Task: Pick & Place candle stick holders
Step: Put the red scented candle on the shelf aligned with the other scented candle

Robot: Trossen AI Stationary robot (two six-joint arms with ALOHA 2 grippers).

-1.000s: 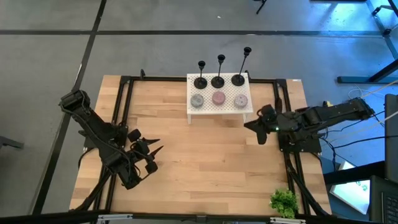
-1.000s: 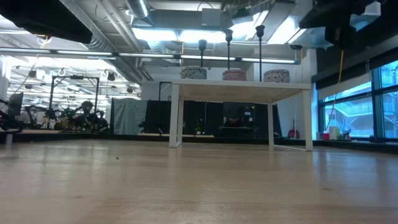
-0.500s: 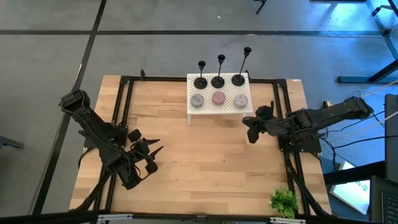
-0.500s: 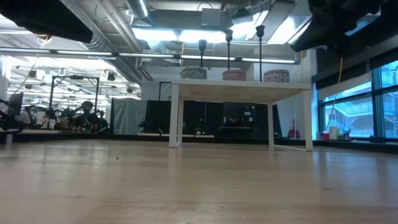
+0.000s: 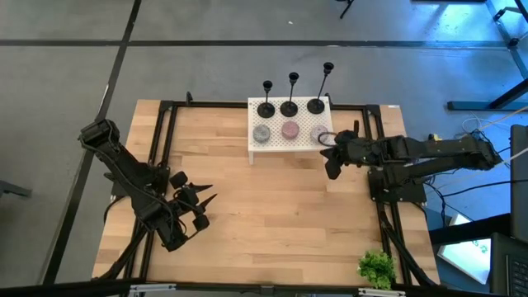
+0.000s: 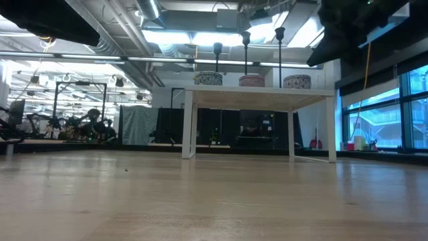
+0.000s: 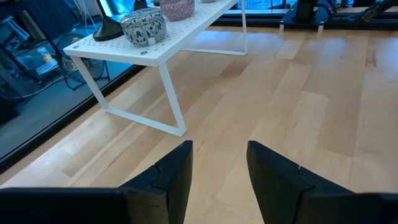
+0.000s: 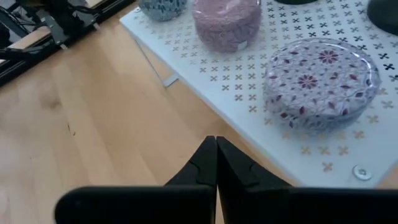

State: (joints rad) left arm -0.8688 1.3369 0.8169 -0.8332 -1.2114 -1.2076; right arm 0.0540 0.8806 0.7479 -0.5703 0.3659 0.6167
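Three black candle stick holders (image 5: 266,106) (image 5: 289,102) (image 5: 318,97) of differing heights stand on their round bases along the far edge of a white perforated stand (image 5: 290,144). In the low view (image 6: 246,50) their stems rise above the stand top. My right gripper (image 5: 330,157) is shut and empty. It hovers at the stand's near right corner, just short of the purple patterned disc (image 8: 317,81). My left gripper (image 5: 202,198) is open and empty over the table's near left part; its fingers (image 7: 177,171) stand apart.
Three flat round discs (image 5: 261,133) (image 5: 289,129) (image 5: 319,132) lie on the stand in front of the holders. A green leafy bunch (image 5: 376,268) lies at the table's near right corner. Bare wood (image 5: 272,214) spreads between the arms. Black frame rails (image 5: 165,140) run along the table sides.
My right gripper has gone toward the table's far edge and toward the stand, from beside the right rail to the stand's near right corner. It has shut fully. The holders and discs have kept still.
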